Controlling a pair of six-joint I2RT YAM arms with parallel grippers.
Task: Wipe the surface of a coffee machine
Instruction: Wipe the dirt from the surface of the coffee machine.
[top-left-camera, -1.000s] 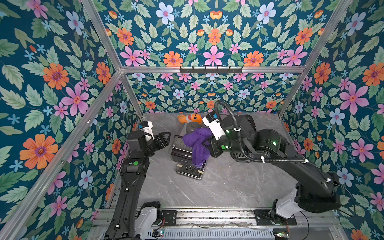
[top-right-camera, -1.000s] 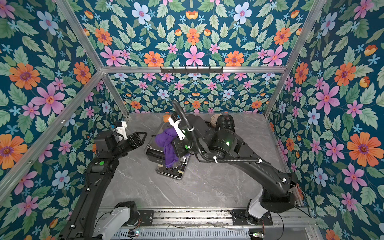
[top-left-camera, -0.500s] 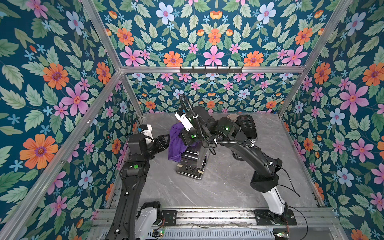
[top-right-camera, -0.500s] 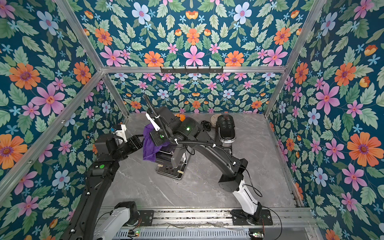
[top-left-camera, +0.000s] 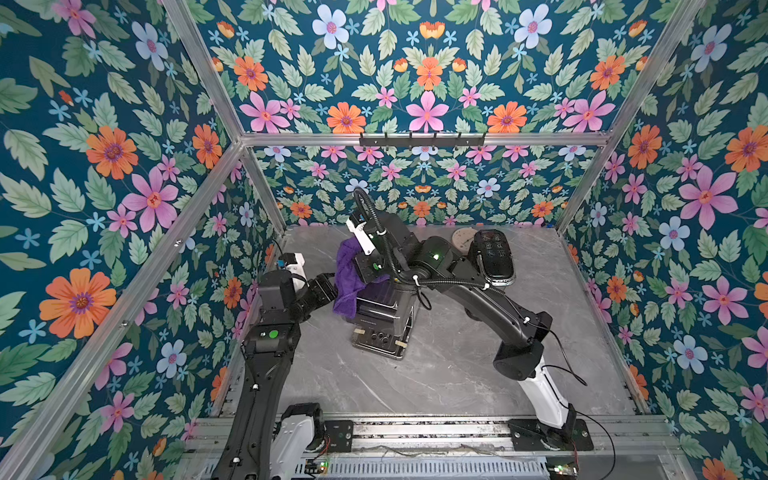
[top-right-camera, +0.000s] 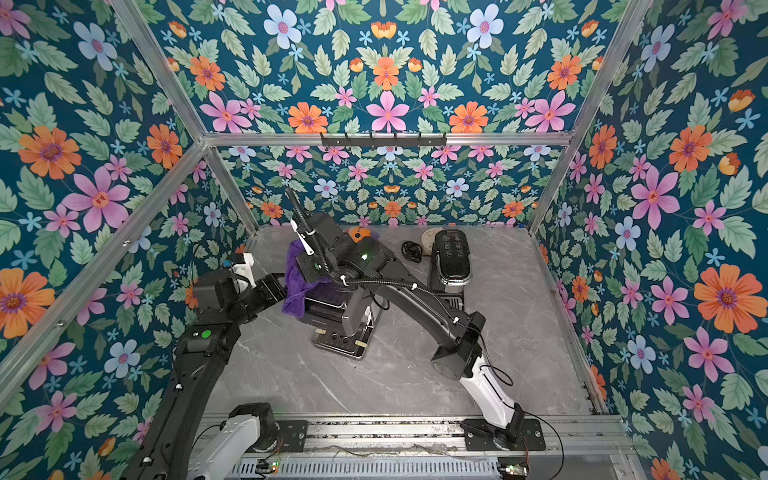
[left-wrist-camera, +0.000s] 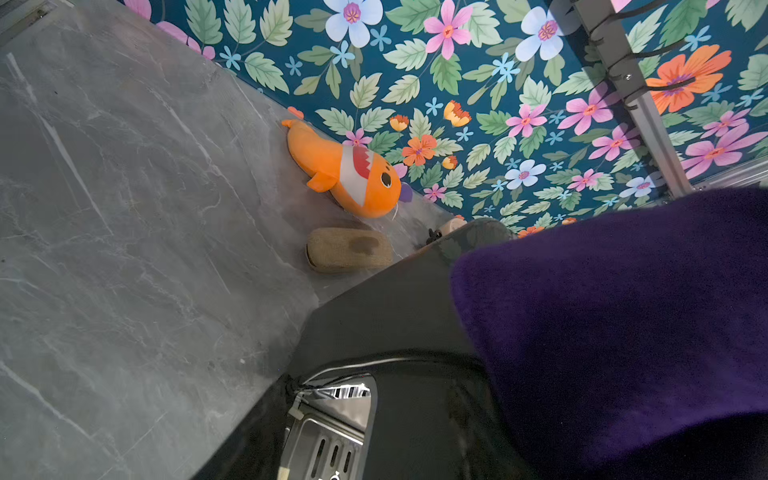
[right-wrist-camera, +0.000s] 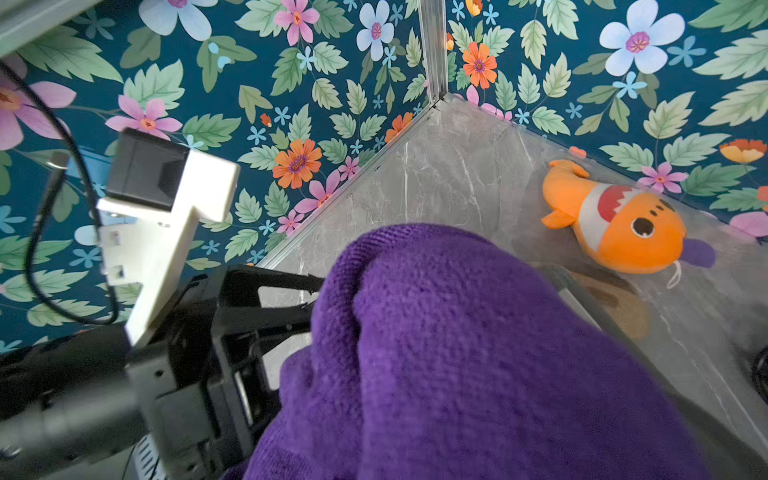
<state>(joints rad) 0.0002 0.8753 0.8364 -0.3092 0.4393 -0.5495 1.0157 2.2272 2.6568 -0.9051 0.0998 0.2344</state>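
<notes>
Draping purple cloth (top-left-camera: 347, 279) over coffee machine (top-left-camera: 383, 308), right claw (top-left-camera: 356, 269) pinching it, left claw (right-wrist-camera: 291, 301) spread.

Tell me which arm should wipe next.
Right. The right gripper is shut on the purple cloth, draped over the coffee machine; the left gripper is open and empty beside it.

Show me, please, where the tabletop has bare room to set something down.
Free: the front tabletop between the coffee machine and the front rail, and the strip between the black appliance and the right wall. Crowded: the back edge, with plush fish, brown pad and cable.
</notes>
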